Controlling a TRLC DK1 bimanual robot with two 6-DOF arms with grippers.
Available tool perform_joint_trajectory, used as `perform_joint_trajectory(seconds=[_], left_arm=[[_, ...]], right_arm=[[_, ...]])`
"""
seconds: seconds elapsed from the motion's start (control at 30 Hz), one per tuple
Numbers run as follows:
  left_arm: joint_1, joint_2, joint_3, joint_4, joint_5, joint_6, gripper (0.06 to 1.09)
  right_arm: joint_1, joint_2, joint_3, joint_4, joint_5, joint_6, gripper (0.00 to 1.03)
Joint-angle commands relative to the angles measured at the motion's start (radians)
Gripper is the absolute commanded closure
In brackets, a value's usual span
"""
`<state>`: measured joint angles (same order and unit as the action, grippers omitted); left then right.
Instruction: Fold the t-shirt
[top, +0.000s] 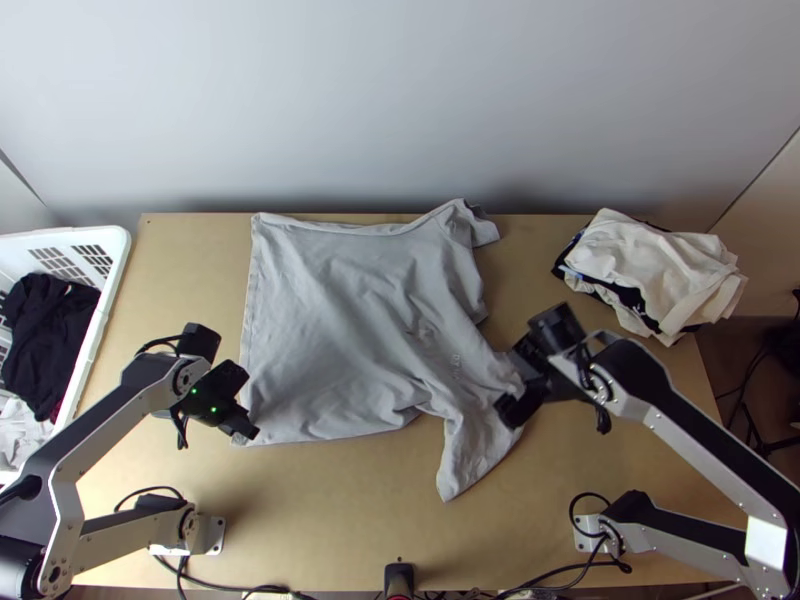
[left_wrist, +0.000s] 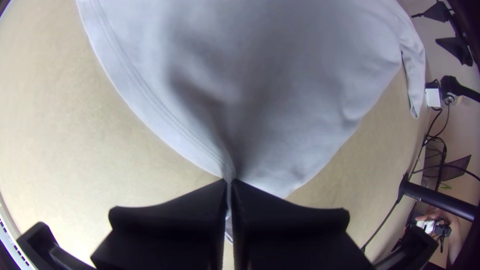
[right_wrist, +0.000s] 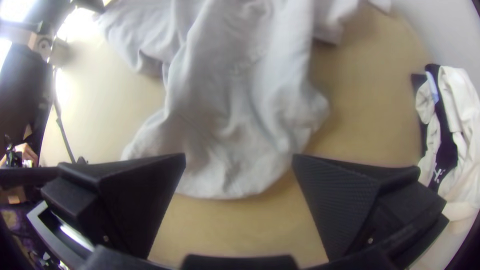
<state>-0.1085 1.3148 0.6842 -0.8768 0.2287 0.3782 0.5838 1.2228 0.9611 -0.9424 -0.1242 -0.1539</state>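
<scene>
I see the pale grey t-shirt (top: 335, 320) creased, bunched near my open right hand (top: 515, 382), its hemmed corner gripped by my left hand (top: 247, 434)

A plain pale grey wall (top: 400, 100) rises behind the light wooden table (top: 330, 520), darkening softly near its base. To the right, a beige panel (top: 768, 225) meets the wall at a slanting dark seam, above a dark brownish floor (top: 732, 345). Bright white light glares at one corner of the right wrist view.
</scene>
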Motion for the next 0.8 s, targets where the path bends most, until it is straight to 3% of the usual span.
perform_joint_trajectory(seconds=[0.0,0.3,0.77], left_arm=[[0.012,-0.017,0.04,-0.031,0.004,0.004,1.05],[0.112,-0.089,0.164,-0.134,0.009,0.036,1.05],[0.15,-0.131,0.198,-0.186,0.011,0.065,1.05]], right_arm=[[0.085,0.021,-0.091,-0.047,-0.031,-0.012,0.04],[0.102,0.053,-0.159,-0.055,-0.011,-0.044,0.04],[0.031,0.103,-0.197,-0.029,0.052,-0.009,0.05]])
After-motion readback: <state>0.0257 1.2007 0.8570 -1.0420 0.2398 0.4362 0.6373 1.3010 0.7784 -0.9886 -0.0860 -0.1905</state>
